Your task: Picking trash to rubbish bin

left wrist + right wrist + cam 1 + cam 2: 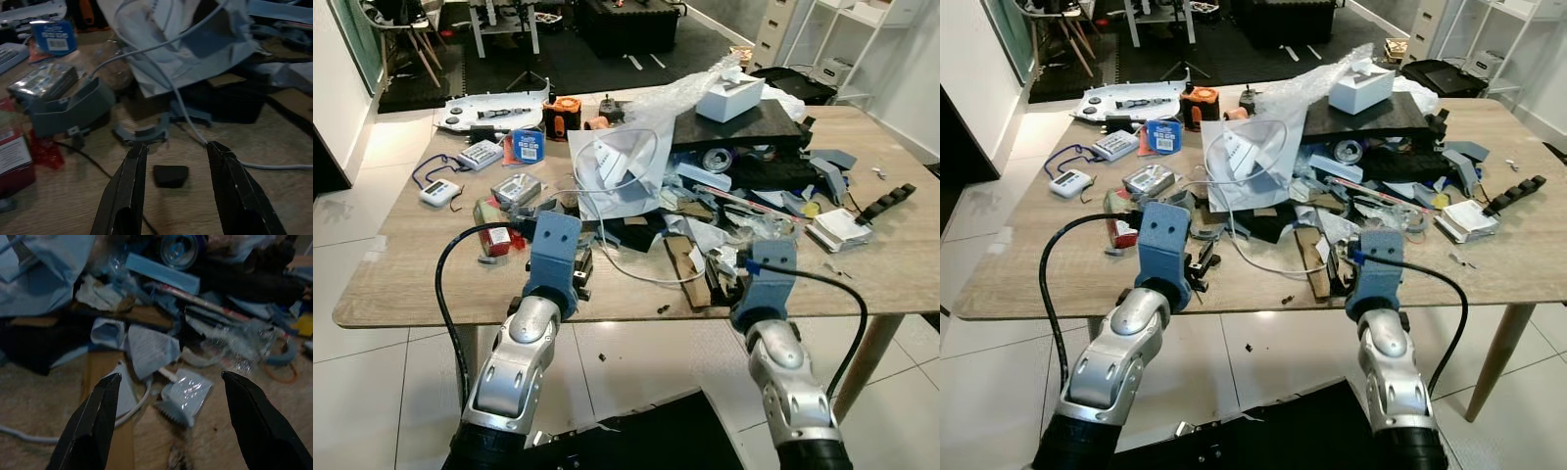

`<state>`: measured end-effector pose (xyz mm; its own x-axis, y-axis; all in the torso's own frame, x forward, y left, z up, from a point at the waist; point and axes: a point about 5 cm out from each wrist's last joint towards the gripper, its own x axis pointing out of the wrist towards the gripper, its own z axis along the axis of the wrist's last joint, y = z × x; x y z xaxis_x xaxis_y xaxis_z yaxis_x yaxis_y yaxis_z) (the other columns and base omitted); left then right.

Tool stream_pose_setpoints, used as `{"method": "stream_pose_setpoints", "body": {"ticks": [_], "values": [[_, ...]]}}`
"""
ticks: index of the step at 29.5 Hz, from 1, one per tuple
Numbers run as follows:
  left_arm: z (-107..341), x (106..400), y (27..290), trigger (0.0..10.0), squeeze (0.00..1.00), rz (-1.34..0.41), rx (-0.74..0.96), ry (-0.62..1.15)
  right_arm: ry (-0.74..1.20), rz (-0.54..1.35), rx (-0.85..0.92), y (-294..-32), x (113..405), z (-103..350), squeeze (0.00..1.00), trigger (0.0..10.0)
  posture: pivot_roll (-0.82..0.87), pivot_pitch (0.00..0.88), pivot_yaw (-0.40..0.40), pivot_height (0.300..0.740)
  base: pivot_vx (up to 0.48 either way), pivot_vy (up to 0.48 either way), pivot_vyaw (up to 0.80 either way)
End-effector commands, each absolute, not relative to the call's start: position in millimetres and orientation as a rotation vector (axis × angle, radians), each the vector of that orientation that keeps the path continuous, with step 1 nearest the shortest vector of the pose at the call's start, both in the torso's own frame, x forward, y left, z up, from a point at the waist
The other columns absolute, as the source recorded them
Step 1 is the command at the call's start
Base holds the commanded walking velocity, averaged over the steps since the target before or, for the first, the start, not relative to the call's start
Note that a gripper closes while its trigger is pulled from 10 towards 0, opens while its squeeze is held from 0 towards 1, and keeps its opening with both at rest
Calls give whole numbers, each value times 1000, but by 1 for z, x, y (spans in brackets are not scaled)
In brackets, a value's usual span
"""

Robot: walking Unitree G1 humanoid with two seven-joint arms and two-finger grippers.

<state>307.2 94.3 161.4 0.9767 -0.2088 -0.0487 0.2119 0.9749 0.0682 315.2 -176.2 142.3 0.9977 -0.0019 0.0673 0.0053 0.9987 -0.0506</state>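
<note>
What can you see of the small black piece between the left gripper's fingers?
The black piece is small, dark and matte, roughly rectangular with rounded corners; it may be foam or rubber. It lies flat on the wooden table, apart from both open fingers of the left gripper. A white cable runs just beyond it without touching.

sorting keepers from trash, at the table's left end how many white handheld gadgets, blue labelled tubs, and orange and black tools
white handheld gadgets: 2
blue labelled tub: 1
orange and black tool: 1
total: 4
</note>
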Motion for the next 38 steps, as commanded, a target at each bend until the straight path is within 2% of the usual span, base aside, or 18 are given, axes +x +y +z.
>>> {"method": "stream_pose_setpoints", "body": {"ticks": [1,2,5,10,11,17,20,21,23,25,28,30,34,38], "values": [[155,305,96,10000,0,-214,88,68,-99,5,-42,-177,317,151,0,10000,56,113,5,740,0,0,0],[155,306,97,10000,0,-214,91,69,-126,7,-43,-180,319,158,1000,10000,56,113,5,740,0,0,0],[155,307,96,10000,0,-219,96,69,-166,-3,-61,-192,325,173,1000,10000,58,110,7,740,0,0,0],[155,308,95,10000,0,-220,110,63,-86,27,-127,-199,340,176,1000,10000,51,109,14,740,0,0,0],[156,308,95,10000,0,-216,104,63,-61,28,-127,-201,346,176,0,10000,55,109,13,740,0,0,0],[156,309,97,10000,0,-208,97,64,-7,57,-64,-204,356,177,0,10000,52,112,16,740,0,0,0],[159,311,97,10000,0,-229,109,51,32,144,12,-202,368,181,0,10000,54,130,13,740,0,0,0],[164,312,92,10000,0,-301,126,22,28,195,48,-204,376,192,0,10000,67,147,-1,740,0,0,0],[164,312,92,10000,0,-301,126,22,28,195,48,-204,376,192,0,10000,67,147,-1,740,0,0,0],[175,311,83,10000,0,-471,151,-25,34,281,93,-205,386,209,0,10000,61,165,-5,740,0,0,0],[179,310,79,10000,0,-568,165,-47,49,330,101,-205,388,216,0,10000,61,165,-5,740,0,0,0],[187,307,72,10000,0,-740,197,-70,103,491,42,-204,386,223,0,10000,58,176,-25,740,0,0,0],[187,308,68,10000,0,-793,227,-60,170,626,-66,-204,381,224,0,10000,50,181,-20,740,0,0,0],[191,308,64,10000,0,-831,187,-64,194,630,-33,-206,385,231,0,10000,44,189,-14,740,0,0,0]]}}
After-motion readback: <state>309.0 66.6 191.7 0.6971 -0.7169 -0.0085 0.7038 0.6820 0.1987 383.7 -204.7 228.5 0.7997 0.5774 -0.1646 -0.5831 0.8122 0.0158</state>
